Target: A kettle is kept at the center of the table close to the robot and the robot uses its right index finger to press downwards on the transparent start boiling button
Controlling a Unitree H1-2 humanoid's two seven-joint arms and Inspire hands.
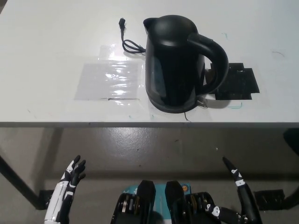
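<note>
Black kettle [175,63] near table [46,46] front edge; both hands below.

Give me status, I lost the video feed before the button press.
Left hand open, low, off the table. Right hand low, one finger pointing, holding nothing. Kettle upright at table edge, untouched. Nothing blocking.

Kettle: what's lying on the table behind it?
Behind the kettle a black cord trails left, ending in a plug. Where the cord joins the kettle is covered by its body.
</note>
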